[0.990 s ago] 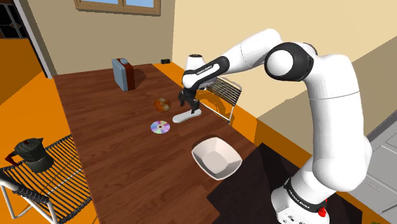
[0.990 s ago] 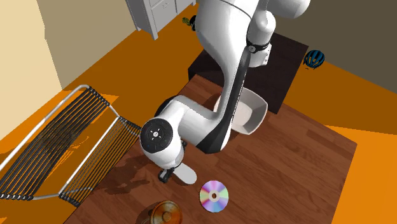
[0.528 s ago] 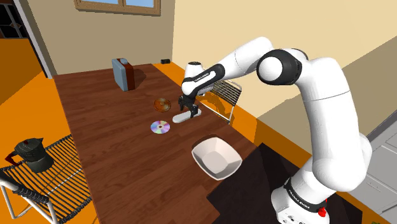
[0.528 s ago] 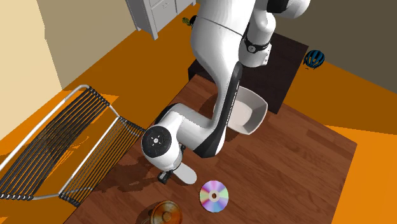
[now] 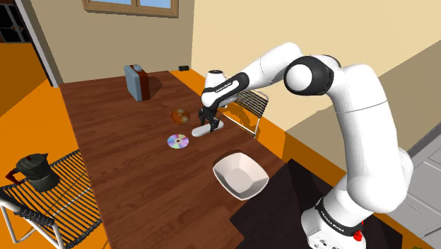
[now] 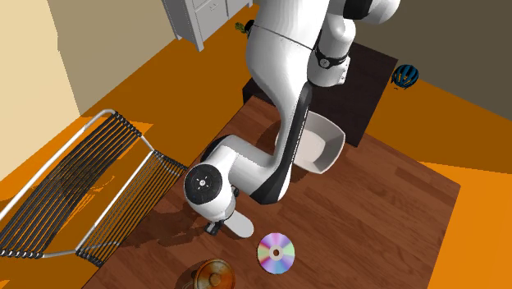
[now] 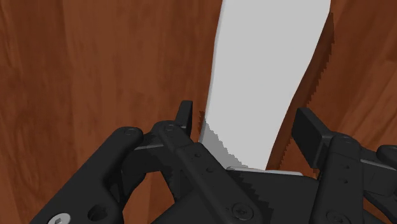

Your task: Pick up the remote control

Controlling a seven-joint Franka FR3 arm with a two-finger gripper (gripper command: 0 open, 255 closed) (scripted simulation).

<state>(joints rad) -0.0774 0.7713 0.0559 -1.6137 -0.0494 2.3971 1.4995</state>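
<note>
Gripper [image 7: 247, 126] sits low over the wooden table [image 7: 95, 63], straddling the white remote control [image 7: 267, 70]. Jaws are spread, not clamped.

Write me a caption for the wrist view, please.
Open gripper straddling the white remote on the wooden table.

This looks like a room in a home. A dark wooden table [image 5: 120, 163] stands on an orange floor [image 5: 21, 106] between cream walls [image 5: 226, 28]. In the shoulder view there is a wood-framed window [image 5: 134, 6] at eleven o'clock and a wire chair [image 5: 67, 194] bearing a coffee pot [image 5: 34, 170] at eight o'clock. A white cabinet [image 6: 197, 16] shows at eleven o'clock in the second exterior view.
</note>
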